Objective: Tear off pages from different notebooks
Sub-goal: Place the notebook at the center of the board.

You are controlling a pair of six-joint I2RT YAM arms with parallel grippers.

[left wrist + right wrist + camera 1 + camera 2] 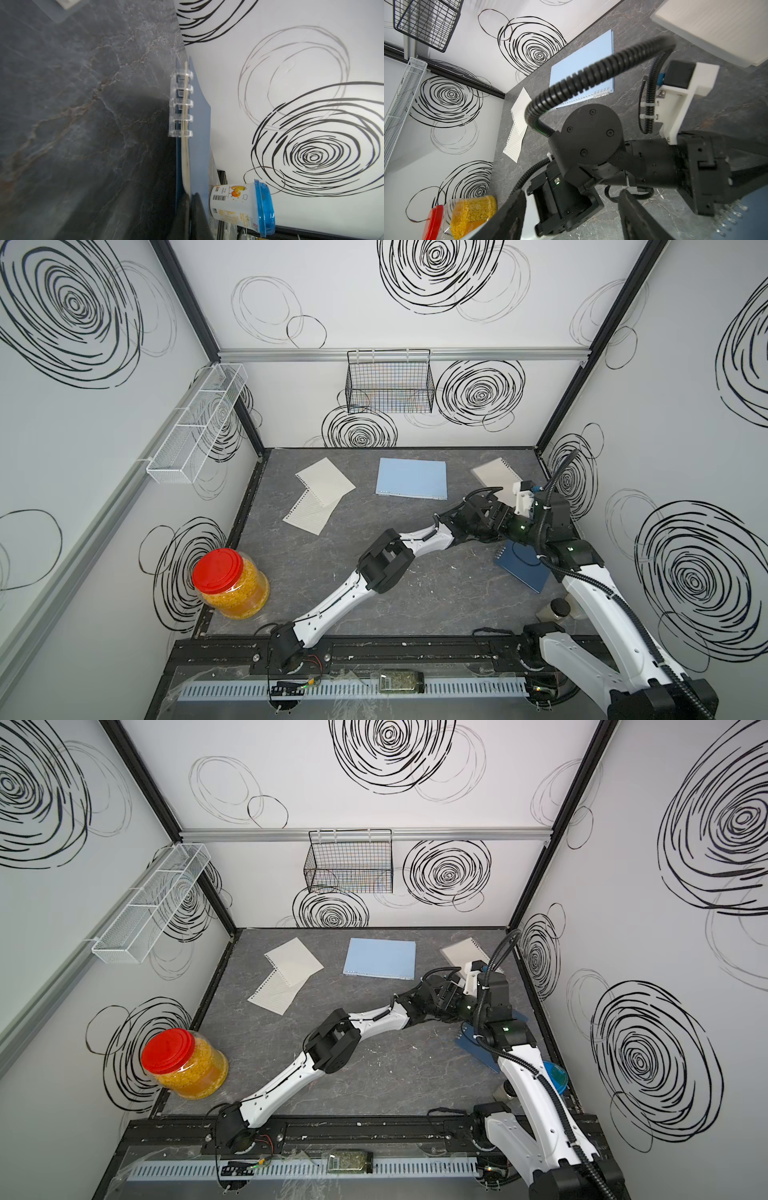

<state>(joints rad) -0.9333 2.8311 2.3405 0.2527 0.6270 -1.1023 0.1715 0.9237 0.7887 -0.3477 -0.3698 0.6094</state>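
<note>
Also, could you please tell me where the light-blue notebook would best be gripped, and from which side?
Probably a far corner of the light-blue notebook, approached from above. It lies flat and closed, and its ring binding runs along the near edge, so the far corners should lift freely.

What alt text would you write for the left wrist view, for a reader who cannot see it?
The shut left pincer pinches a cream page of a navy notebook seen edge-on, its clear rings showing. The notebook sits on a grey marbled table; near it are a blue-lidded cup and a white wall with black swirls.
</note>
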